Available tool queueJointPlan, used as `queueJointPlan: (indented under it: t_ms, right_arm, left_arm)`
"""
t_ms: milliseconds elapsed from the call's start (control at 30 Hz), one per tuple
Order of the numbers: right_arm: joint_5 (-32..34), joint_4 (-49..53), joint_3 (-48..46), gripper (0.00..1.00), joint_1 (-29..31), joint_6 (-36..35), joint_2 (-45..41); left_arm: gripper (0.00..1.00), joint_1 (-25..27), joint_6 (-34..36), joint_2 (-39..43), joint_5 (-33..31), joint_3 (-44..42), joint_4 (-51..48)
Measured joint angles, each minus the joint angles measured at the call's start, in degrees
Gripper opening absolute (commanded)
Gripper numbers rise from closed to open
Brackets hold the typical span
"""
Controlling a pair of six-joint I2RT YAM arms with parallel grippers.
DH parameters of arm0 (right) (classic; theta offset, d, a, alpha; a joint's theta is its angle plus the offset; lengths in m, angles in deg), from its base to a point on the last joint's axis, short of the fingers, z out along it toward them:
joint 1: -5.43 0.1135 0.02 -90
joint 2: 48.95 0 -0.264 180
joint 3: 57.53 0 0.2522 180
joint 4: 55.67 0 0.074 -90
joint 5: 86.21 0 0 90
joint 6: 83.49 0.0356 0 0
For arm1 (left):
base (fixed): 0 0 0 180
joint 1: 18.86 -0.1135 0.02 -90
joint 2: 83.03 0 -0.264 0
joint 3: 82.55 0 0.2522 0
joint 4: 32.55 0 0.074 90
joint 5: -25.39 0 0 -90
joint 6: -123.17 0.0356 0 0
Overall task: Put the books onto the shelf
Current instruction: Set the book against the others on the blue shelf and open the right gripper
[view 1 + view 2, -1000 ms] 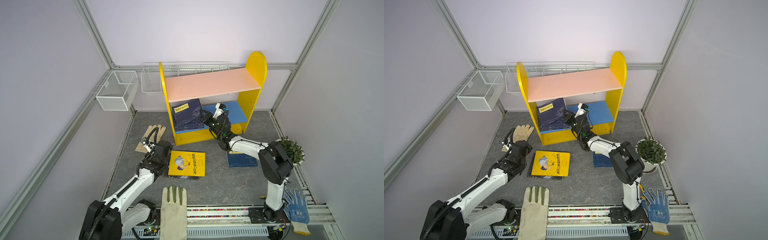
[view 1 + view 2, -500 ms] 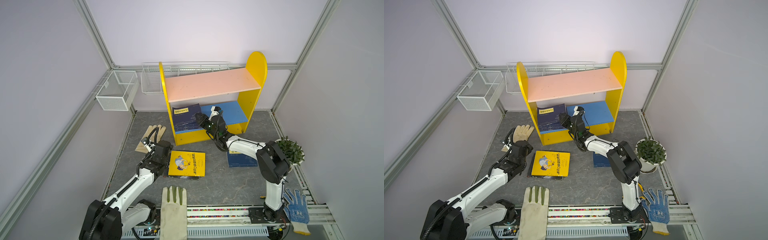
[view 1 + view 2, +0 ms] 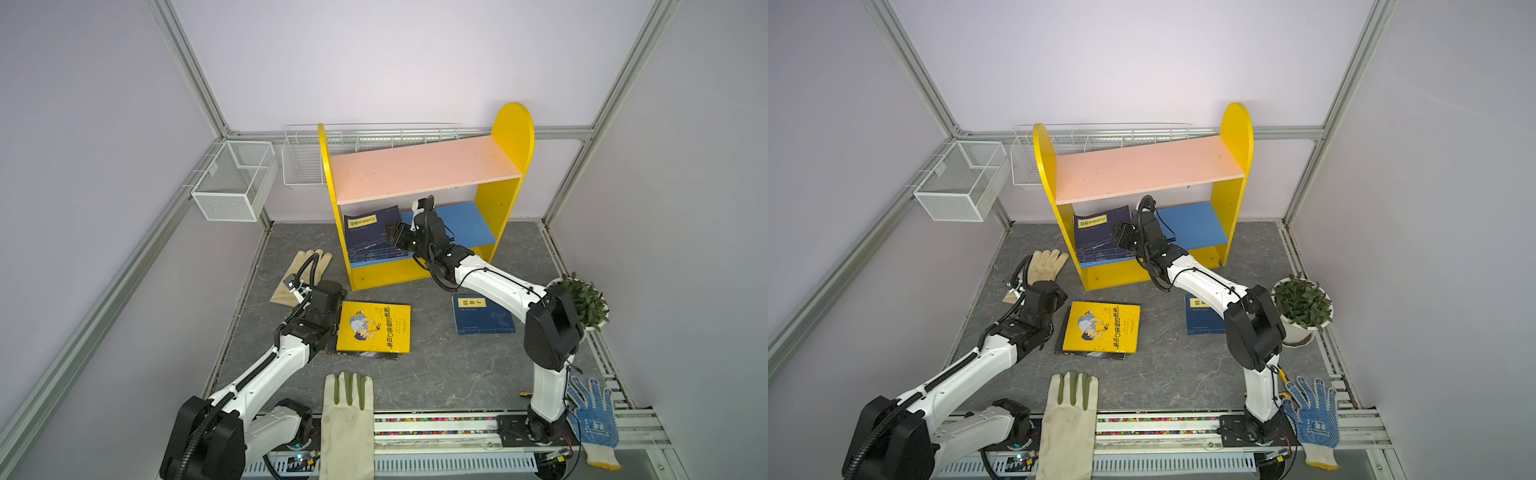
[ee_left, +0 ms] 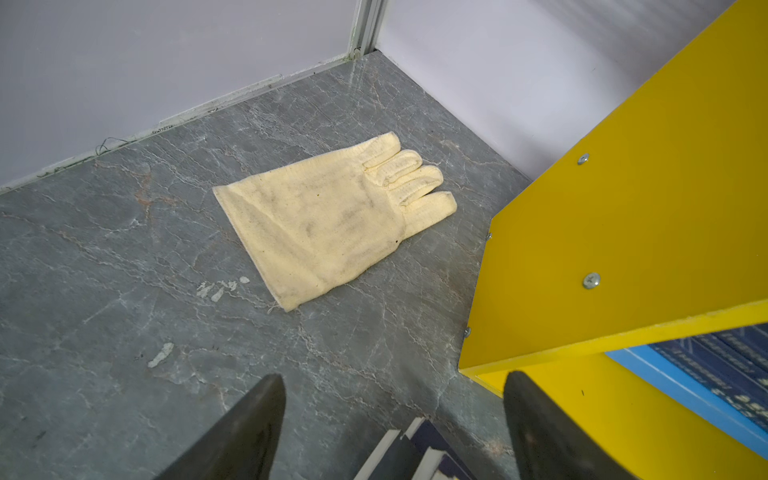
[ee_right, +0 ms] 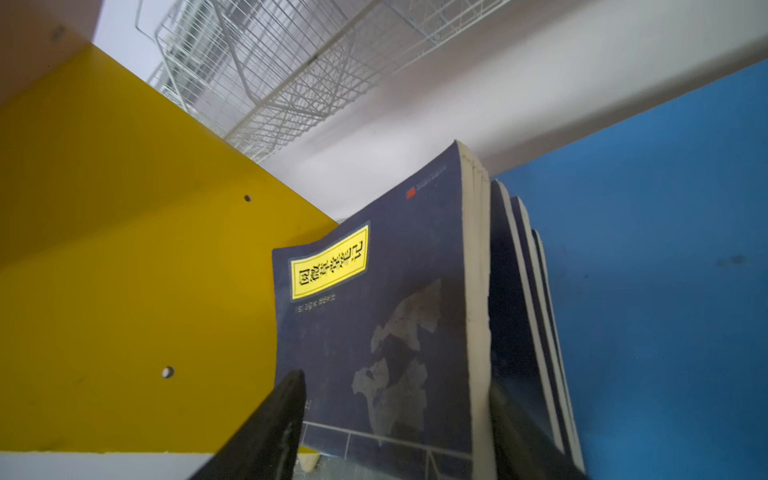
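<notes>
Right gripper [image 5: 397, 380] is in under the pink upper board [image 3: 424, 166] of the shelf [image 3: 513, 137], at the left end of the blue lower board [image 3: 461, 226]. Its fingers [image 5: 286, 419] are spread, with the bottom edge of the front navy book [image 5: 374, 316] between them. I can't tell if either pad touches it. That book and several more behind it lean toward the yellow side panel [image 5: 124, 249]. The rest of the lower board to their right is bare blue, so there's room to slide more in.

Left gripper [image 4: 395, 376] is low over the grey floor [image 4: 124, 270], fingers [image 4: 249, 424] wide apart, pinching nothing. A corner of the floor stack [image 4: 409, 449] pokes in between them. In both top views that stack is the yellow book [image 3: 374, 328] on dark books [image 3: 361, 354], whose edges stick out on the near side. It lies just in front of the shelf base.

Cream glove [image 4: 324, 224] lies beyond the gripper, clear of the shelf's side panel. A loose navy book [image 3: 482, 320] lies flat right of centre, partly under the right arm, near the potted plant [image 3: 584, 301]. There's open floor between it and the stack.
</notes>
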Motion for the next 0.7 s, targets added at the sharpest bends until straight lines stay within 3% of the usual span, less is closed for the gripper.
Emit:
queueJointPlan:
  t_ms: [500,700]
  right_arm:
    - [1.64,6.49,0.79,0.70,-1.03,-4.46,-0.02]
    - [1.40,4.63,-7.15,0.70,-4.07,-4.44,-5.07]
  left_arm:
    - [0.83,0.00,0.74,-1.88,1.09,2.03,-0.20]
    - [0.83,0.00,3.39,-2.95,4.57,2.34,0.31]
